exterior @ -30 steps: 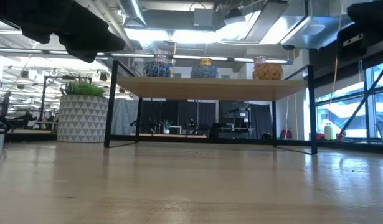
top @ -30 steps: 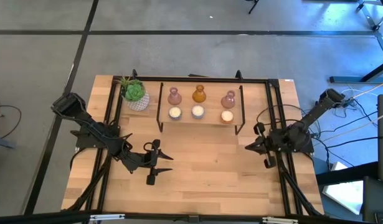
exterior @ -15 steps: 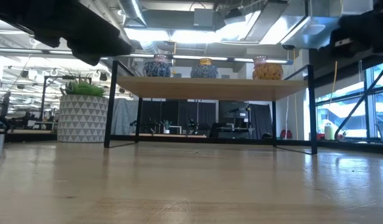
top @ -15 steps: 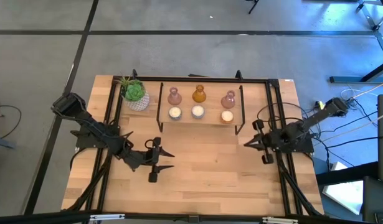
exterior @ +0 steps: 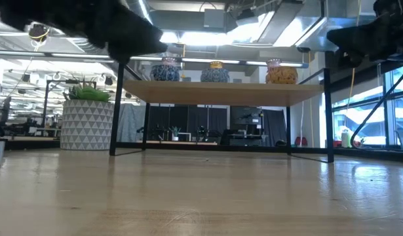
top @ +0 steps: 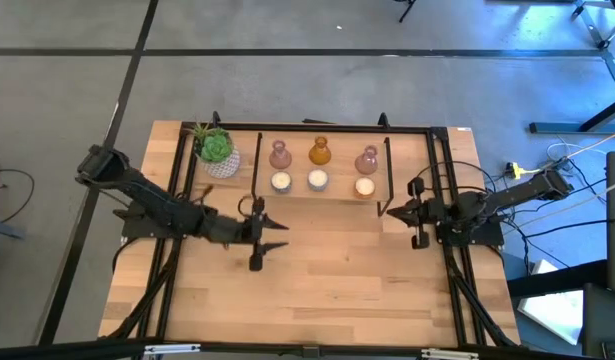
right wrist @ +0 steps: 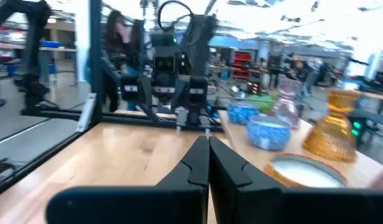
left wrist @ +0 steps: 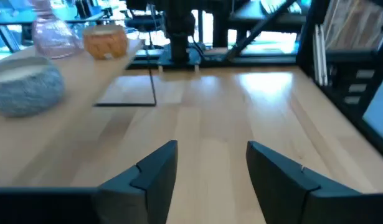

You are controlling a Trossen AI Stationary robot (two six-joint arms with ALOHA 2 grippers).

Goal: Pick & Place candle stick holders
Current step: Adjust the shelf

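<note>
Six candle stick holders stand by their bases on a small wooden shelf (top: 337, 194) with black legs at the table's far middle. The far row is pink glass (top: 279, 153), amber glass (top: 320, 151) and pink glass (top: 367, 159). The near row is two blue round ones (top: 281, 181) and an orange one, (top: 364, 186). My left gripper (top: 279, 236) is open and empty, above the table just near of the shelf's left end; its wrist view (left wrist: 211, 155) shows the fingers apart. My right gripper (top: 384, 211) is shut and empty beside the shelf's right leg; its wrist view (right wrist: 208, 146) shows the fingers together.
A green plant in a white patterned pot (top: 217, 152) stands left of the shelf. The shelf's thin black legs (top: 257, 170), (top: 387, 172) rise at its two ends. A black frame (top: 177, 180) runs along the table's sides. Bare wood (top: 337, 280) lies near of the shelf.
My left gripper has gone toward the far edge and a little right, toward the shelf's left end, and stays open. My right gripper has gone toward the far edge and left, up to the shelf's right leg. The holders have not moved.
</note>
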